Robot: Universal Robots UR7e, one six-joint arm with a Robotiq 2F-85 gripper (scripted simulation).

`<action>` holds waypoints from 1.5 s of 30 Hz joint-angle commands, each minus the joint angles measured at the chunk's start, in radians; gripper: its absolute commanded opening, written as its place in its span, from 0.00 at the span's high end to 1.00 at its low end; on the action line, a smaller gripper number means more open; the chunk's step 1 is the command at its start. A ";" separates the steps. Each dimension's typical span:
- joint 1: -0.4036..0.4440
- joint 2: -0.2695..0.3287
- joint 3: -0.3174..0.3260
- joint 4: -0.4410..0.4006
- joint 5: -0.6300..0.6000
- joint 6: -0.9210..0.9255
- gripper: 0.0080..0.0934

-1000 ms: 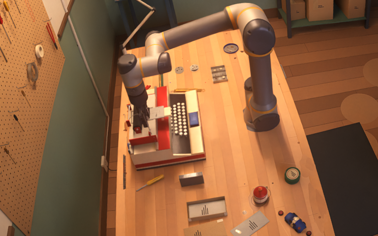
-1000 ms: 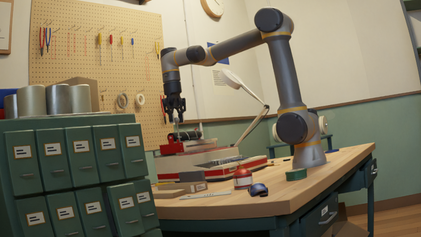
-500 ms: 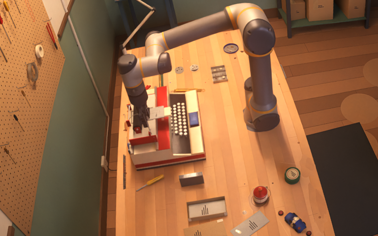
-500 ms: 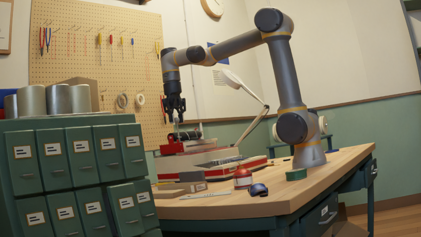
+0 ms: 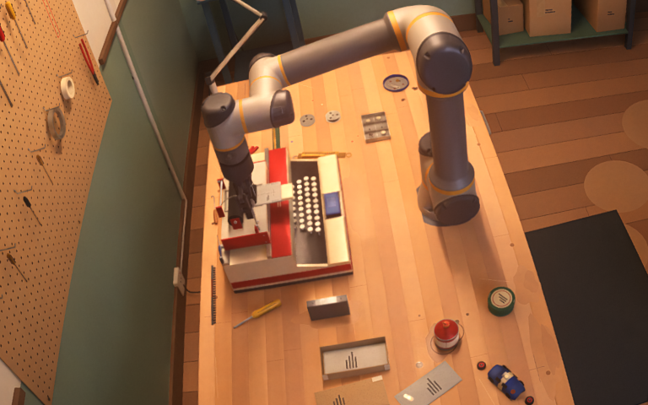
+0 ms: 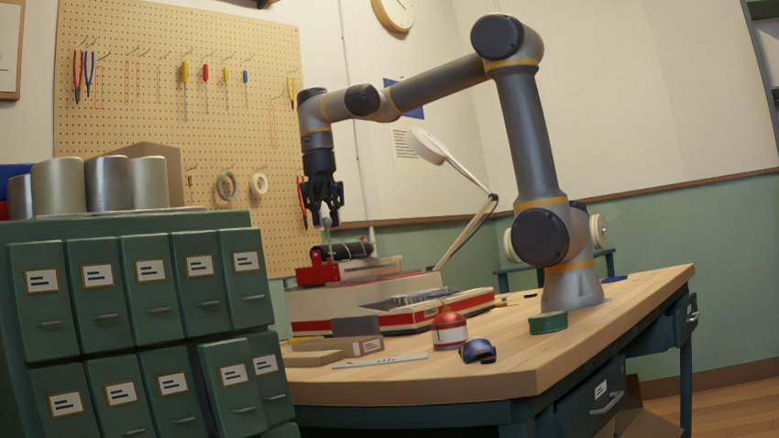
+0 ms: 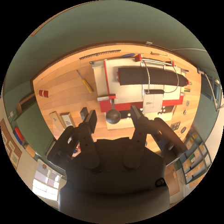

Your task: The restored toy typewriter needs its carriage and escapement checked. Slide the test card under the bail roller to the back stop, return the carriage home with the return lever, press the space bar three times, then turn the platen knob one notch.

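The toy typewriter [image 5: 286, 219] sits near the wall side of the bench. Its red carriage carries a black platen [image 7: 149, 76]. The white test card [image 7: 152, 101] lies under the thin bail roller [image 7: 154, 91] in front of the platen. The return lever stands up from the carriage, ending in a dark ball knob [image 7: 113, 117] [image 6: 326, 221]. The blue space bar [image 5: 332, 204] is at the front of the key bed. My gripper [image 7: 113, 115] [image 6: 322, 210] [image 5: 243, 203] hangs over the lever knob. It is open and holds nothing.
A green drawer cabinet [image 6: 136, 321] stands by the bench end. A desk lamp [image 6: 452, 180] leans behind the typewriter. A yellow screwdriver [image 5: 258, 313], a grey block [image 5: 328, 307], a tray [image 5: 353, 358], a red can [image 5: 446, 333] and a tape roll [image 5: 501, 301] lie on the bench.
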State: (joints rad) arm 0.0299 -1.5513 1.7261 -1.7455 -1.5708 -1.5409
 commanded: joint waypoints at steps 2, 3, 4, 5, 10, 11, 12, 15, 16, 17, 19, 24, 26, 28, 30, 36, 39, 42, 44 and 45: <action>0.000 -0.001 0.000 0.000 0.000 0.000 0.34; 0.000 -0.001 0.000 0.000 0.000 0.000 0.36; 0.000 -0.001 0.000 0.000 0.000 0.000 0.39; 0.000 -0.001 0.000 0.000 0.000 0.000 0.41; 0.000 -0.001 0.000 0.000 0.000 0.000 0.53; 0.000 -0.001 0.000 0.000 0.000 0.000 0.55; 0.000 -0.001 0.000 0.000 0.000 0.000 0.57; 0.000 -0.001 0.000 0.000 0.000 0.000 0.64; 0.000 -0.001 0.000 0.000 0.000 0.000 0.67; 0.000 -0.001 0.000 0.000 0.000 0.000 0.69; 0.000 -0.001 0.000 0.000 0.000 0.000 0.74; 0.000 -0.001 0.000 0.000 0.000 0.000 0.85; 0.000 -0.001 0.000 0.000 0.000 0.000 0.90; 0.000 -0.001 0.000 0.000 0.000 0.000 0.95; 0.000 -0.001 0.000 0.000 0.000 0.000 0.99; -0.001 -0.001 0.000 -0.001 0.001 -0.001 1.00; -0.003 -0.002 0.001 -0.001 0.005 -0.003 1.00; -0.007 -0.003 0.002 -0.001 0.010 -0.007 1.00; -0.011 -0.004 0.004 -0.001 0.016 -0.011 1.00; -0.013 -0.005 0.004 -0.001 0.019 -0.013 1.00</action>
State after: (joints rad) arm 0.0169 -1.5561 1.7307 -1.7463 -1.5507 -1.5544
